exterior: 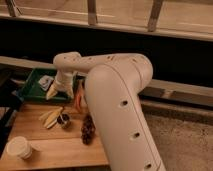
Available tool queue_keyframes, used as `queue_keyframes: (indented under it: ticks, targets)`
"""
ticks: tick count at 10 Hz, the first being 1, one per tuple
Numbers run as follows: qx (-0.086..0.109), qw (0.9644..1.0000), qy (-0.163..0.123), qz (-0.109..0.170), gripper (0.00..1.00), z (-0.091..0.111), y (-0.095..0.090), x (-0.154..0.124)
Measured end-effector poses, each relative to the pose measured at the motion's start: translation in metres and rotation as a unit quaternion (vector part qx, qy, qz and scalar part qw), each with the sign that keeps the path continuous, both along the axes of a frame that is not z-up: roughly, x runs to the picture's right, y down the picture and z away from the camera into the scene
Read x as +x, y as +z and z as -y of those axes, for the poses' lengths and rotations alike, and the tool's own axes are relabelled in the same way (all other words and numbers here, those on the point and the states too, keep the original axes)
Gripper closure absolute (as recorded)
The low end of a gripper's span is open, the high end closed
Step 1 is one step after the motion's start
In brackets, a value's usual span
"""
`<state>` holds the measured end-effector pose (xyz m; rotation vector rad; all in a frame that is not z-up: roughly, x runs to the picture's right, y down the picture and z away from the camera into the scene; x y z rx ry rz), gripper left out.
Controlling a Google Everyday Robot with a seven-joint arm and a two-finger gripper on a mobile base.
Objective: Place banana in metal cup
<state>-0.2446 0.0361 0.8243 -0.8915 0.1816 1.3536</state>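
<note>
Claw (pixel 53 92) hanging just beyond banana (pixel 51 117), its jaws open; fruit appearing light, soft, bruisable; gripping mid-length looking safest.

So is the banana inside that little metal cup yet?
Out. The banana lies on the table beside the metal cup; the pincer hangs above, by the green tray.
</note>
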Motion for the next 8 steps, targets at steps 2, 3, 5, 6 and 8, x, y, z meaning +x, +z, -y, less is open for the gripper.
queue_keyframes:
  ticks: [2, 3, 5, 6, 8]
  targets:
    - [-0.008, 1.0, -0.005, -0.001, 0.2, -0.006, 0.005, -0.007]
    - [-0.015, 0.9998, -0.009, 0.005, 0.2, -0.014, 0.009, -0.023]
    - [-0.03, 0.9994, -0.015, 0.01, 0.2, -0.031, 0.016, -0.04]
    - [-0.038, 0.9991, -0.015, 0.005, 0.2, -0.037, 0.019, -0.04]
    - [-0.057, 0.9982, -0.018, -0.006, 0.2, -0.052, 0.026, -0.041]
